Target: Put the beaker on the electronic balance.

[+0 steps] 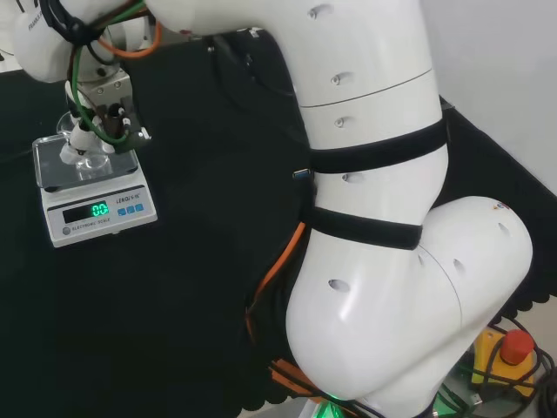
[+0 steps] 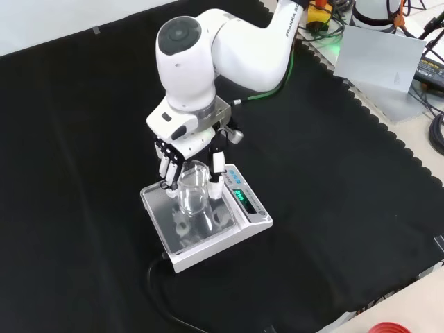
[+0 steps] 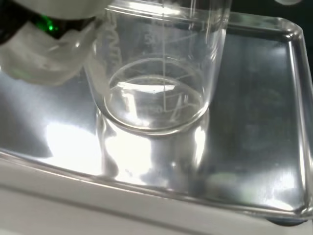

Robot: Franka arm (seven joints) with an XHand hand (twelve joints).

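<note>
Front view: black-and-white robot hand [image 2: 182, 154] grips a clear glass beaker [image 2: 193, 187] upright, its base at the steel pan of the white electronic balance [image 2: 222, 239], near the pan's middle, ready for release.

My desk [image 2: 361, 229] is covered by a black cloth [image 2: 83, 139] with a scalloped edge. In the head view a pale wall [image 1: 496, 61] rises behind it. In the front view, a grey sheet [image 2: 378, 59] and cables [image 2: 433, 132] lie beyond the cloth on a light surface.
</note>
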